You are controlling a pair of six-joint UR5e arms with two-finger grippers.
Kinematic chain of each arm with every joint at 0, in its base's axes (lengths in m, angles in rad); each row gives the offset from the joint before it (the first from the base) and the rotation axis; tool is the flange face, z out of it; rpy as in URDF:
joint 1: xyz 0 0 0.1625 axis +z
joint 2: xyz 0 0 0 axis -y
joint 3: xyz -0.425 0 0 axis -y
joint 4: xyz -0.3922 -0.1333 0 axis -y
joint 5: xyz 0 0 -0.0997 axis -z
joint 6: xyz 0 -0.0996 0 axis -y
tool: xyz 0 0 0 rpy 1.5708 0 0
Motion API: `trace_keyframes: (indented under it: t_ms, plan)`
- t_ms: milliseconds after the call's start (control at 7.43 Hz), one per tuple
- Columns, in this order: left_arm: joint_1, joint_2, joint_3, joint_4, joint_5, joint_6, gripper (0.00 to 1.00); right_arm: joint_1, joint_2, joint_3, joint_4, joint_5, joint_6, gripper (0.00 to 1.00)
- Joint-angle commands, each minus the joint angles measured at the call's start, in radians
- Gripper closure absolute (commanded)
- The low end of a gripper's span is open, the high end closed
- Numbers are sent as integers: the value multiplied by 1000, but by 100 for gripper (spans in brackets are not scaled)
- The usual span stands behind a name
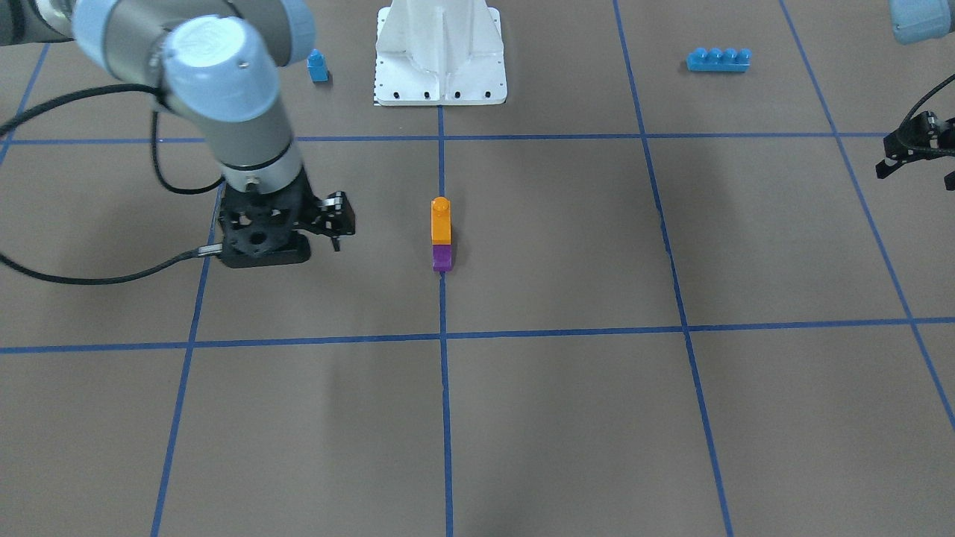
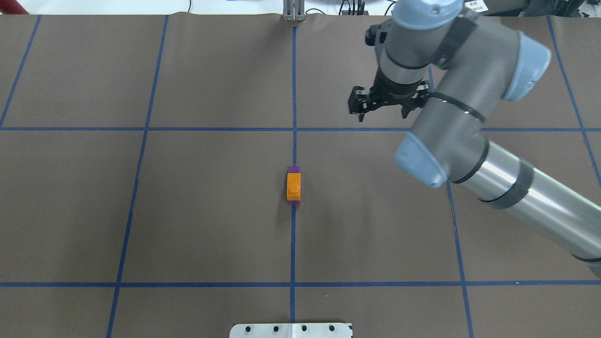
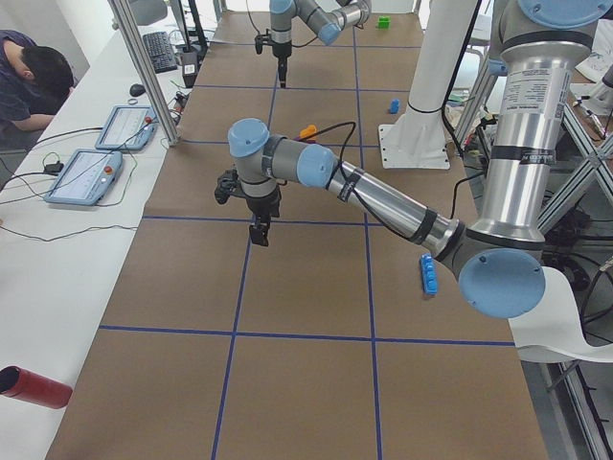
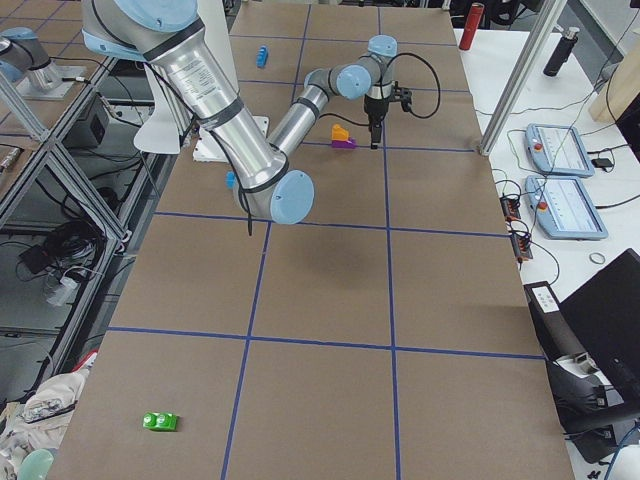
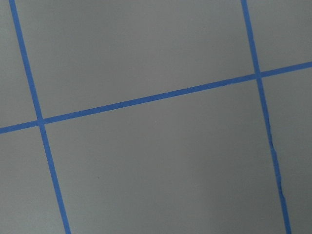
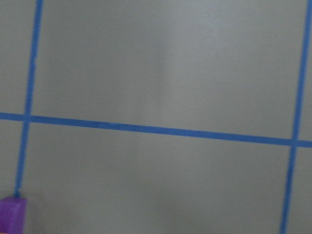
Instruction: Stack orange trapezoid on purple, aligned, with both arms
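The orange trapezoid [image 2: 294, 186] sits on the purple [image 1: 442, 258] on the surface [image 2: 211, 211], over the centre tape line [image 2: 293, 244], well apart from both pincers. The right pincer [image 2: 382, 111] hangs beyond it, pointing down, released and empty. The left pincer [image 1: 918, 156] is off to the side, also released. The orange's long axis follows the line, stud up.
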Motion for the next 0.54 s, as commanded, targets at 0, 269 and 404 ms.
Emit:
trace_keyframes:
  t_ms: [0,269,404]
  plan:
    - [-51,124,72,-97,5,3,0,253,-211,39,-10,106,-431,0]
    - [-95,134,158,-261,9,5,0,428,-334,7,-13,162,-721,0]
    - [-114,143,159,-265,11,32,0,491,-392,-5,-11,179,-827,0]
